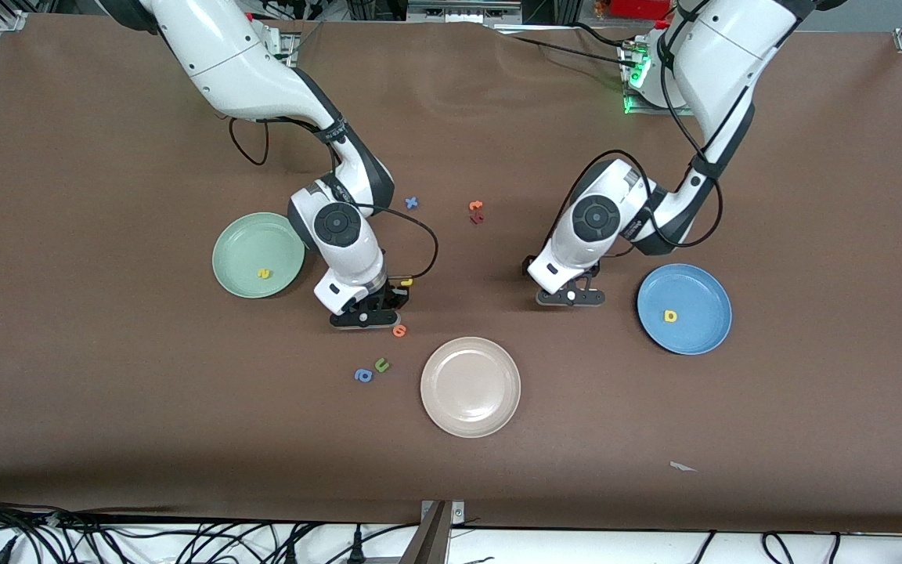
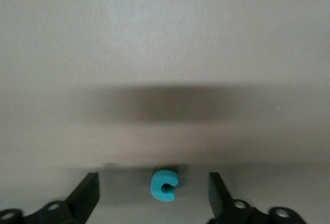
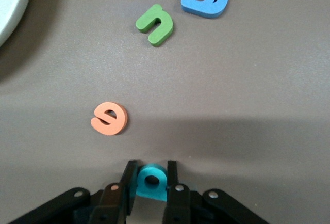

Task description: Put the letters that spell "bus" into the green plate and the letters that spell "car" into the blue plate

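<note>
My right gripper (image 1: pixel 365 316) is low at the table beside the green plate (image 1: pixel 247 243), shut on the teal "b" (image 3: pixel 151 180). A yellow "s" (image 1: pixel 264 273) lies in that plate. A yellow "u" (image 1: pixel 406 282) lies on the table next to the right hand. My left gripper (image 1: pixel 571 297) hangs low beside the blue plate (image 1: pixel 694 290), which holds a yellow "a" (image 1: pixel 670 316). In the left wrist view the left gripper (image 2: pixel 153 192) is open, with the teal "c" (image 2: pixel 164 185) flat on the table between its fingers, touching neither.
An orange letter (image 1: pixel 399 330), a green "u" (image 1: pixel 381 364) and a blue "a" (image 1: pixel 363 375) lie nearer the front camera than the right gripper. A cream plate (image 1: pixel 470 386) is beside them. A small blue letter (image 1: pixel 412 202), an orange one (image 1: pixel 476 205) and a red one (image 1: pixel 477 218) lie mid-table.
</note>
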`<state>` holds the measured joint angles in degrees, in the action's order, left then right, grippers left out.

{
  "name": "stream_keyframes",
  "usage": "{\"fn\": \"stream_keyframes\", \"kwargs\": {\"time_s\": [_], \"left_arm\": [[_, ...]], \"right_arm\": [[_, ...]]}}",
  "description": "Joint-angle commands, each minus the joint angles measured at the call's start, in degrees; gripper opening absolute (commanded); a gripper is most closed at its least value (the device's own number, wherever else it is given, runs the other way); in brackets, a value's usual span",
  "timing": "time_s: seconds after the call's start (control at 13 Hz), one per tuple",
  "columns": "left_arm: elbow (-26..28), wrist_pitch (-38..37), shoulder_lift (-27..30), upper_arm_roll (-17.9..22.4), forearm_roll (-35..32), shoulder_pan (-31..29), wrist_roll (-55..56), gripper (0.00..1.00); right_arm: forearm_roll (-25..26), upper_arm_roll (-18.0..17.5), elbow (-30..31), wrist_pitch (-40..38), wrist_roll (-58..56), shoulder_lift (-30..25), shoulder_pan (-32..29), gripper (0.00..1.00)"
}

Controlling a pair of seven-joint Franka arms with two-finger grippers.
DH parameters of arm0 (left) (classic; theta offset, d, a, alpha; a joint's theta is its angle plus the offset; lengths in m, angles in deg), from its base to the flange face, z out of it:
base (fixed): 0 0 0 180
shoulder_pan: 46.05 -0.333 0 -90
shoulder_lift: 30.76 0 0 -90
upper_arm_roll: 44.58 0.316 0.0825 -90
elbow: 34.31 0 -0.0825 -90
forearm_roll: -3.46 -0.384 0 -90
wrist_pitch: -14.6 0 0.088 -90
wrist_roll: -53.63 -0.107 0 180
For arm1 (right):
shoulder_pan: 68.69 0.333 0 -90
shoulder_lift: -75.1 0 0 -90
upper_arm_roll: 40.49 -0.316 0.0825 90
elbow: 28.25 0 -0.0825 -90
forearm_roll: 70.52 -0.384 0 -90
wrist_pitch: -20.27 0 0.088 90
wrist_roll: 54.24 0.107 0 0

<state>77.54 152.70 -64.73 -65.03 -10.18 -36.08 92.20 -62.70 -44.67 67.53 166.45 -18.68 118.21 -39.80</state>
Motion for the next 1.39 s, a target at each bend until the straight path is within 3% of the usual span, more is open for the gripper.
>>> {"fn": "stream_keyframes", "kwargs": {"time_s": [0.0,0.31,0.62,0.77,0.93,1.0,1.08,1.31], "left_arm": [[2.8,1.2,2.3,0.1,-2.1,0.5,2.4,0.79],[2.3,1.7,1.8,0.1,-2.1,0.7,3.2,0.57],[1.8,4.0,0.5,0.1,-2.1,0.8,3.5,0.45],[1.8,4.5,0.2,0.1,-2.1,0.7,4.0,0.37],[1.8,4.5,0.2,0.1,-2.2,0.7,4.0,0.3],[1.9,4.5,0.1,0.1,-2.4,0.8,4.0,0.29],[2.1,4.5,0.1,0.1,-3.4,0.8,4.1,0.27],[2.0,4.5,0.0,0.1,-3.8,0.7,4.1,0.17]], "right_arm": [[1.0,0.1,-1.1,-4.7,0.0,-0.5,-0.2,0.17],[0.5,0.1,-0.3,-14.7,-10.0,-6.0,-5.6,0.17],[0.4,0.2,4.6,-26.7,-18.4,-14.4,-10.7,0.17],[0.3,3.3,13.4,-25.6,-19.9,-20.7,-11.0,0.17],[0.1,5.5,24.9,-18.5,-22.0,-26.5,-11.0,0.18],[0.0,5.9,28.0,-16.4,-21.8,-27.1,-11.0,0.31],[0.0,6.3,28.3,-16.9,-21.6,-27.1,-11.0,0.96],[-0.2,5.9,26.3,-23.8,-21.1,-29.0,-11.0,1.0]]}}
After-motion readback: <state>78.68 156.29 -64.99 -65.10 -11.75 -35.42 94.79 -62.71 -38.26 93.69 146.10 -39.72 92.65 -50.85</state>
